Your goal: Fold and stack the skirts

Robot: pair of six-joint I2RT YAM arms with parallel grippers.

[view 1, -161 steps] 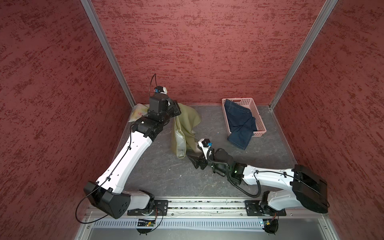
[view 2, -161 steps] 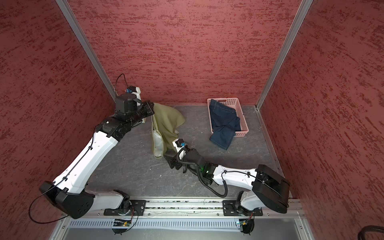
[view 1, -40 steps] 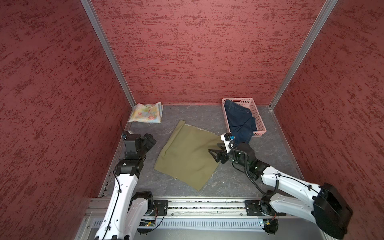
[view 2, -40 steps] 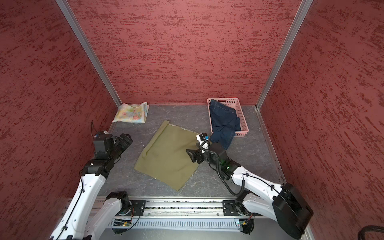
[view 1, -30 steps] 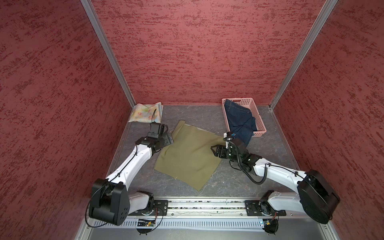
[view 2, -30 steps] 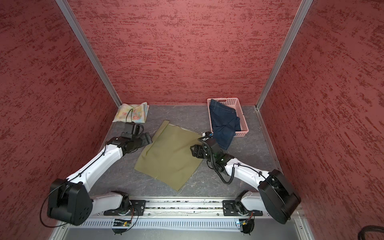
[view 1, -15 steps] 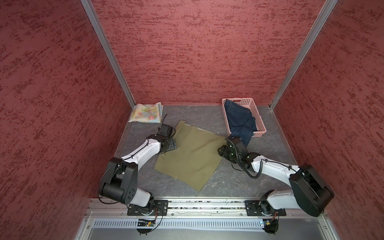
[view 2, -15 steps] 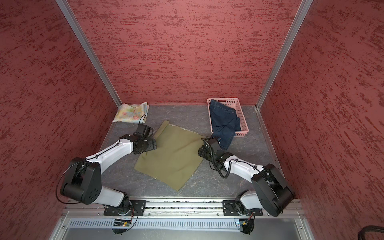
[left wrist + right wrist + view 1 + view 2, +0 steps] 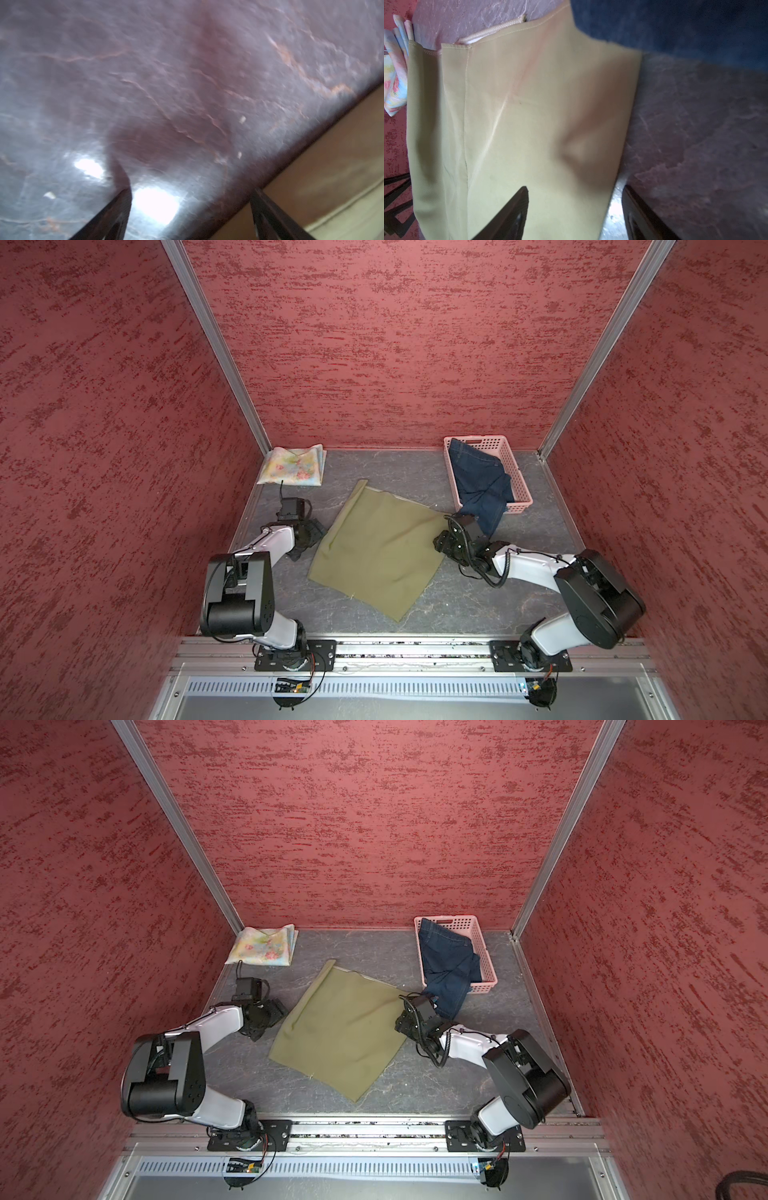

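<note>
— Where do the skirts lie?

— The plain olive-green cloth skirt (image 9: 378,551) is spread flat in the middle of the grey marbled table (image 9: 478,605). The pale floral skirt (image 9: 293,466) sits folded in the far left corner. The dark blue denim skirt (image 9: 478,485) hangs half out of the pink perforated plastic basket (image 9: 521,493).

— And the claws?

— Both are low, one at each side of the olive skirt. The left claw (image 9: 190,190) gapes wide over bare table, with one finger just at the cloth's edge. The right claw (image 9: 575,188) stands apart too, straddling the opposite edge with one finger over cloth and one over table. Neither holds anything.

— So the fold comes next?

— I'd judge so. Each claw should work a finger under its edge and pinch every layer. Then both should lift together and carry evenly, or the fold will come out skewed.

— Do the wrist cameras add anything?

— The right wrist view shows the zip at the waistband, which can't be made out from above. Only the top views give the skirt's whole outline and both claws at once. The left wrist view is blurred.
</note>
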